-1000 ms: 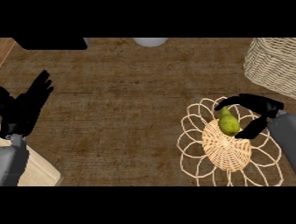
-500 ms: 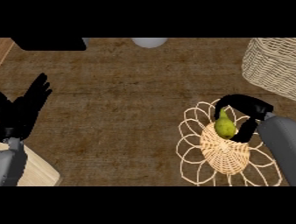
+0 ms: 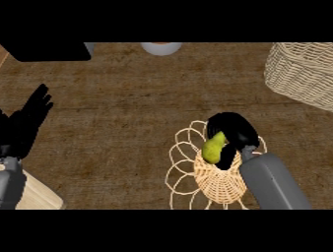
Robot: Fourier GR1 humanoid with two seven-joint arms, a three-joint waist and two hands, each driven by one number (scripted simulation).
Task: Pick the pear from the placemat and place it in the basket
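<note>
Head view, the only view supplied. The pear [image 3: 215,146] was on or just over the upper part of the woven placemat [image 3: 216,186], right of centre on the brown counter [image 3: 126,98]. The right hand [image 3: 236,132] came in from the lower right and was wrapped about the fruit, fingers arched over its top and down its far side, so that only the near, yellow-green face showed. Whether the pear had cleared the mat could not be told from this steep angle.

The basket [image 3: 311,74] stood at the upper right corner, well apart from hand and fruit, and nothing could be seen inside it.

The left hand [image 3: 20,125] was at the left edge, fingers straight and pointing up, holding nothing; it was at rest.

Assessment: the grasp appeared made, so the first part of the task was done or all but done. Remaining, in my judgement: raise the pear off the mat, carry it up and to the right over the basket's near rim, then release it inside. No part of the placing was yet evident.
</note>
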